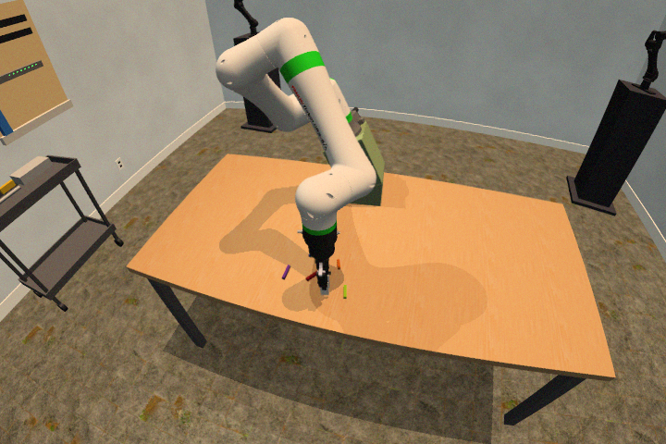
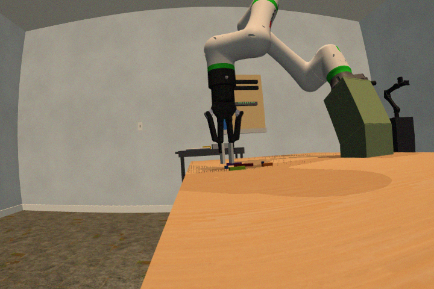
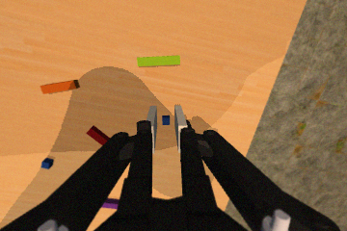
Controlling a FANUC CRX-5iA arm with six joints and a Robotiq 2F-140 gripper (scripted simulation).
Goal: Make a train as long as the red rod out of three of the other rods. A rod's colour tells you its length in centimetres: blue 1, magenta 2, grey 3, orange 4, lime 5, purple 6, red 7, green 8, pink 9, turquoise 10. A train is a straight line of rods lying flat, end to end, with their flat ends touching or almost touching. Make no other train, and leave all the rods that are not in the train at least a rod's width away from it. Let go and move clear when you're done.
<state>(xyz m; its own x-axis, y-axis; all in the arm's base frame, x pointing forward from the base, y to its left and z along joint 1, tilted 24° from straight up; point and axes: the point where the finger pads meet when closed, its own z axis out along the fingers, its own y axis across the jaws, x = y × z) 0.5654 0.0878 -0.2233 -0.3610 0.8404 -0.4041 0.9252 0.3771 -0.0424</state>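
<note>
My gripper (image 3: 166, 115) points straight down near the table's front edge, fingertips low over the wood, also in the top and exterior views (image 1: 323, 288) (image 2: 226, 160). Its fingers stand a narrow gap apart, open. A small blue rod (image 3: 166, 119) lies on the table in line with that gap, not gripped. The red rod (image 3: 97, 135) (image 1: 311, 276) lies to the left, partly hidden by my fingers. An orange rod (image 3: 60, 87) lies further left, a lime rod (image 3: 158, 61) beyond the fingertips. A second blue rod (image 3: 47, 163) and a purple rod (image 3: 111, 204) lie at lower left.
The table's front edge runs close on the right of the wrist view, with carpet floor (image 3: 311, 111) beyond it. The arm's green base (image 1: 370, 167) stands at the table's back. A grey cart (image 1: 35, 219) stands off to the left.
</note>
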